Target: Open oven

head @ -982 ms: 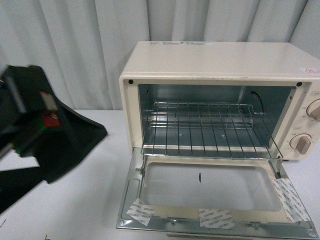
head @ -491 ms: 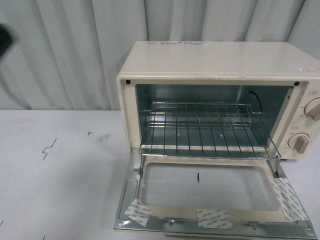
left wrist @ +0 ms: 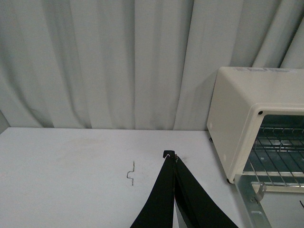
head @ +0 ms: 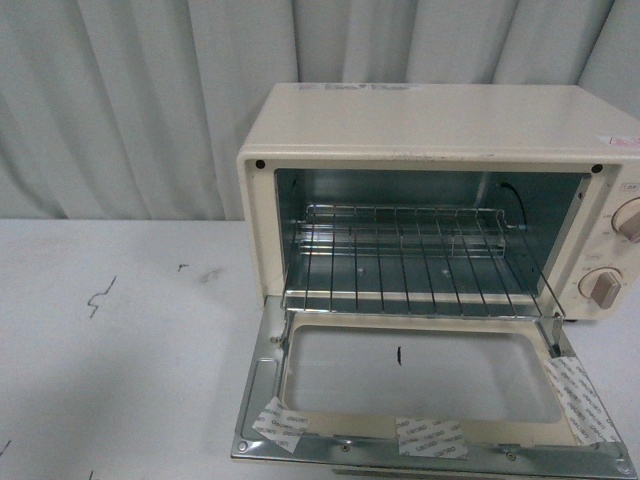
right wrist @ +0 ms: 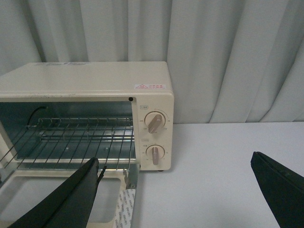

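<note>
- Oven (head: 440, 130): cream-white, boxy, standing on the white surface (head: 120, 370) to the right of centre in the front view, its back close to the curtain (head: 150, 100).
- Door (head: 420, 375): open, swung down on its bottom hinge and lying almost flat toward the camera. It has a metal frame and a glass window with a small dark mark near the middle.
- Tape strips (head: 280, 423): three white pieces stuck along the door's near edge, one at each corner and one at the middle.
- Wire rack (head: 410, 255): sits level inside the shiny metal cavity, fully exposed.
- Knobs (right wrist: 154, 122): two beige round dials, one above the other, on the panel right of the cavity.
- Red-and-white label (right wrist: 149, 87): on the oven's top, above the knob panel; its text is too small to read.
- Dark marks (head: 98, 296): small squiggles on the surface, well apart from the oven on its left.
- Left tool (left wrist: 170, 156): black fingers pressed together at the tips and gripping nothing. It hangs over bare surface, apart from the oven's left side wall.
- Right tool (right wrist: 173, 164): black fingers (right wrist: 80, 190) spread wide and holding nothing. One finger is over the door's right corner and the other over bare surface right of the oven.
- Curtain: pale grey, hanging in folds across the whole background.
</note>
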